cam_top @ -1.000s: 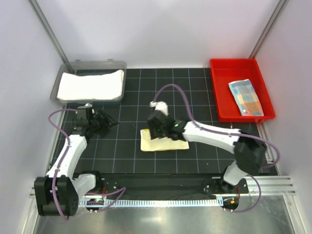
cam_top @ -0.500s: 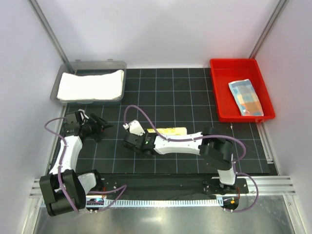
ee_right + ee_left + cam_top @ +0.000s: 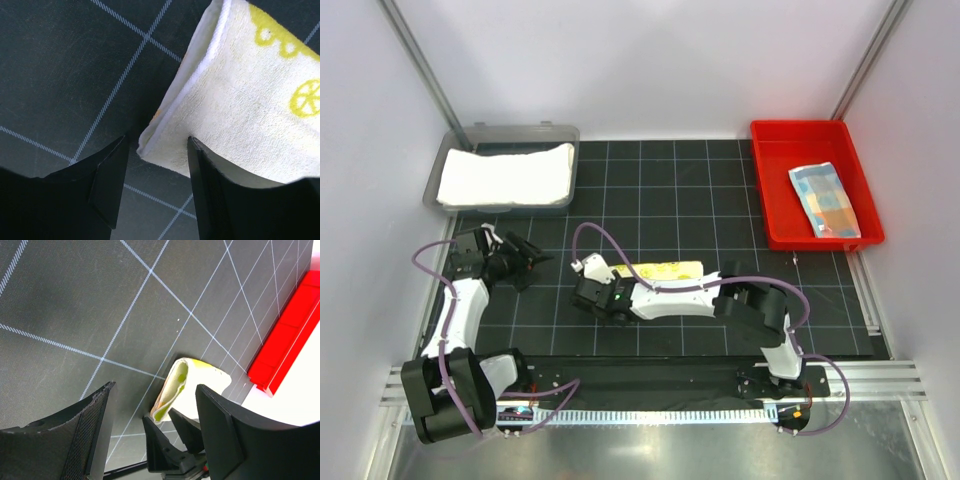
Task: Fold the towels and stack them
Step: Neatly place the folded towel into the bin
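I have the yellow towel folded into a strip near the middle of the tabletop. My right gripper hangs over its 9 o'clock end, fingers apart, the towel's corner lying in the gap and not pinched. My left gripper hovers out at 9 o'clock, fingers spread and empty. The white towel lies in the grey tray at 10 o'clock. The blue patchwork towel lies in the red tray at 2 o'clock.

The right gripper stands parted over the black grid mat, a corner of the folded pale yellow towel lying between its jaws.
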Tool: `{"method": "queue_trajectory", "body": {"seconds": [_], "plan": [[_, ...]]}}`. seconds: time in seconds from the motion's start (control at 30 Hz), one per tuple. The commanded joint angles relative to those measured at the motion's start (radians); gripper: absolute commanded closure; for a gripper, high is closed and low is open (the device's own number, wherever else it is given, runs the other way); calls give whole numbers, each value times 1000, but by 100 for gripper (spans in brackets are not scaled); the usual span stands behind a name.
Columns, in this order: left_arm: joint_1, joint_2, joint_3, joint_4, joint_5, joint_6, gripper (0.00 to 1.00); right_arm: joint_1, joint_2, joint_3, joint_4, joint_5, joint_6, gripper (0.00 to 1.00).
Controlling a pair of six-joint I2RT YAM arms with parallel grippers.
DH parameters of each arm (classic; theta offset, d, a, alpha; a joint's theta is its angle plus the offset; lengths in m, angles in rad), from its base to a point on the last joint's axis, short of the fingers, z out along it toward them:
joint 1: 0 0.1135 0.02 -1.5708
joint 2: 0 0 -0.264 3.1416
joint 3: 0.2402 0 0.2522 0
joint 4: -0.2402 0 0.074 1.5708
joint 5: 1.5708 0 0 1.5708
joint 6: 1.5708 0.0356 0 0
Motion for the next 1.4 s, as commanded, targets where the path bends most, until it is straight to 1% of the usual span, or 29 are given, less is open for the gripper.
{"method": "queue_trajectory", "body": {"seconds": [0.0,0.07,0.1,0.2,0.23,0.3,0.33,0.37,0.4,0.43,0.47,0.5,0.57,0.6,0.63,0.77,0.8,0.83,0.87,0.9,1.03,1.1,1.23,1.37], "plan": [[3,-10,-9,36,26,10,32,5,23,3,31,-9,29,43],[-11,-6,-8,38,18,16,33,5,25,-14,31,2,47,47],[-18,-3,-8,39,12,16,33,1,19,-23,38,2,54,58],[-64,-6,-15,48,-16,6,33,-16,-17,-67,76,-20,74,73],[-77,-9,-28,62,-25,-2,34,-25,-27,-75,83,-23,77,83],[-117,-9,-38,81,-29,-19,34,-34,-67,-115,118,-44,83,92],[-130,-9,-47,99,-31,-21,34,-44,-86,-135,139,-60,87,99],[-167,-10,-51,108,-39,-24,34,-65,-104,-161,193,-76,99,99],[-190,-10,-55,119,-39,-31,34,-80,-157,-219,225,-95,119,99],[-212,-12,-66,149,-39,-37,35,-93,-182,-253,303,-137,127,99],[-227,-21,-77,176,-34,-47,34,-117,-214,-318,343,-159,135,99],[-292,-27,-89,200,-40,-68,34,-128,-265,-348,381,-179,146,99],[-345,-35,-119,269,-57,-91,33,-146,-304,-412,466,-231,152,99],[-397,-30,-129,300,-63,-99,31,-163,-329,-429,490,-251,155,99],[-422,-21,-140,367,-68,-119,30,-168,-340,-446,544,-282,159,99],[-534,57,-161,521,-83,-154,28,-180,-373,-495,602,-310,163,99],[-554,103,-164,551,-92,-162,27,-188,-377,-503,612,-314,167,99],[-595,159,-161,615,-104,-178,27,-189,-385,-515,630,-319,169,99],[-609,160,-161,643,-105,-188,27,-192,-390,-526,639,-322,169,99],[-623,213,-163,668,-106,-197,26,-194,-394,-534,653,-327,172,99],[-672,328,-179,838,-106,-258,25,-206,-406,-558,669,-334,176,99],[-703,362,-173,854,-127,-277,23,-208,-423,-580,684,-334,182,99],[-733,425,-190,988,-141,-343,21,-209,-445,-604,707,-336,185,99],[-752,468,-202,1029,-161,-387,25,-211,-449,-607,707,-337,187,99]]}}
